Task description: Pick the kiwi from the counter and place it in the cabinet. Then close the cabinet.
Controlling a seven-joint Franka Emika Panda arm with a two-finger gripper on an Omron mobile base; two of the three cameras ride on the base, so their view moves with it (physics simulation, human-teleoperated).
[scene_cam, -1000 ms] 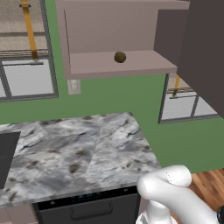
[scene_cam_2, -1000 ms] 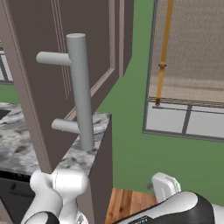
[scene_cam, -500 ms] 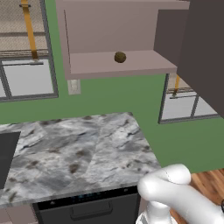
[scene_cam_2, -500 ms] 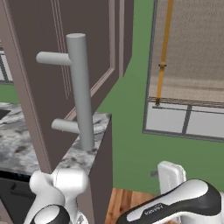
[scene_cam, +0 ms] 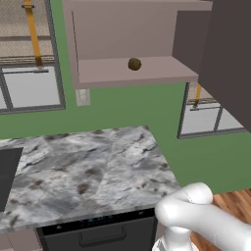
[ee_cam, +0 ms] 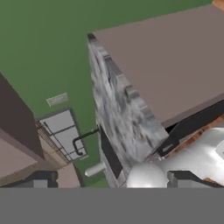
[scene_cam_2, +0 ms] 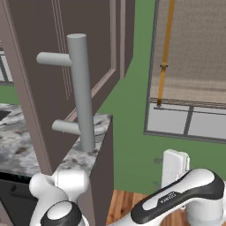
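Fig. legend, near to far. Lower right of left base view: white arm link, folded low beside the counter's end. Bottom of hand view: the gripper (ee_cam: 112,181), two dark finger tips (ee_cam: 186,178) set well apart, nothing between them, i.e. jaws spread and empty.

Mid-frame, left base view: the counter (scene_cam: 93,171), grey-white marbled slab w/ dark veining and dark front edge; no fruit on it. Left half of right base view: cabinet door (scene_cam_2: 53,57), swung open toward the robot, w/ its long grey bar handle (scene_cam_2: 82,90) standing proud on two stubs.

Top of left base view: the cabinet (scene_cam: 122,39), mauve-brown, interior exposed. The kiwi (scene_cam: 135,63) rests on its shelf, about mid-width, back from the front lip: small, round, olive-brown, matte, faintly mottled, no visible flat side.

Judgement: placing looks done; closing the door remains.

Risks from here:
- Arm sits low and tucked; swinging up to the door, it could clip the counter's corner or the door's lower edge.
- Push landing on the handle's round bar may slip off; door stays ajar.
- A hard slam could jolt the shelf; a round fruit rolls easily, might reach the lip and drop or jam the door.
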